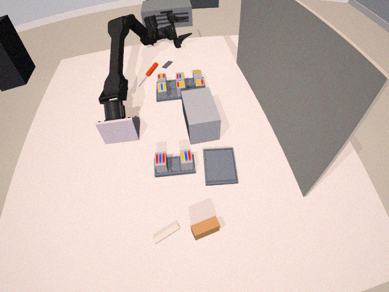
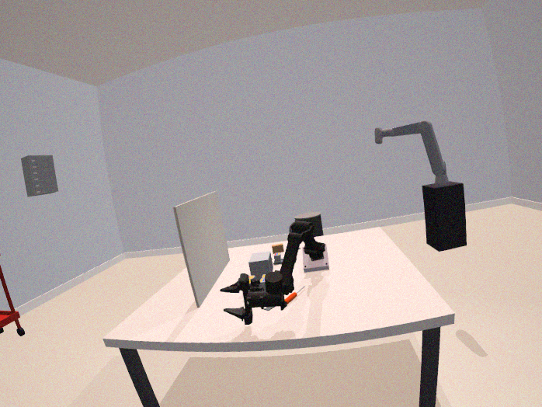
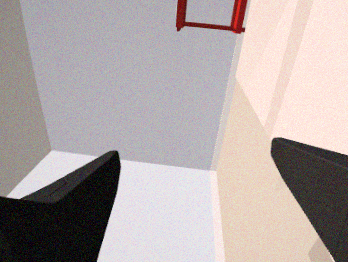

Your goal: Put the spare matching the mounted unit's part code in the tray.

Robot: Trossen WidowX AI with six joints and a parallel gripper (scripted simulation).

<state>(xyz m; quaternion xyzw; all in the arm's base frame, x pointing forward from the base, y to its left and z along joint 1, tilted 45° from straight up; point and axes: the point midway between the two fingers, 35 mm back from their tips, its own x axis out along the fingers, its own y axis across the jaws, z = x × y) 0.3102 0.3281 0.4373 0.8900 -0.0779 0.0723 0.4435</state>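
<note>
My gripper (image 1: 189, 26) (image 2: 222, 300) (image 3: 195, 152) is open and empty, raised beyond the far rack, fingers sideways. The far rack (image 1: 169, 97) holds several grey spares with three-stripe codes, including a red-blue-yellow one (image 1: 180, 76) and a yellow-blue-yellow one (image 1: 161, 87). The near rack (image 1: 174, 173) holds a red-blue-red block (image 1: 160, 158) and a yellow-blue-red block (image 1: 185, 155), with an empty slot between. The grey tray (image 1: 220, 165) beside it is empty. A large grey box (image 1: 200, 110) (image 2: 261, 264) stands between racks. Which object is the mounted unit, and its back code, I cannot tell.
A tall grey panel (image 1: 288, 91) (image 2: 205, 249) stands along one side. An orange screwdriver (image 1: 151, 69) (image 2: 290, 297) and a small dark plate (image 1: 167, 64) lie near the far rack. An orange-brown block (image 1: 205, 227) and a pale strip (image 1: 166, 233) lie at the near side.
</note>
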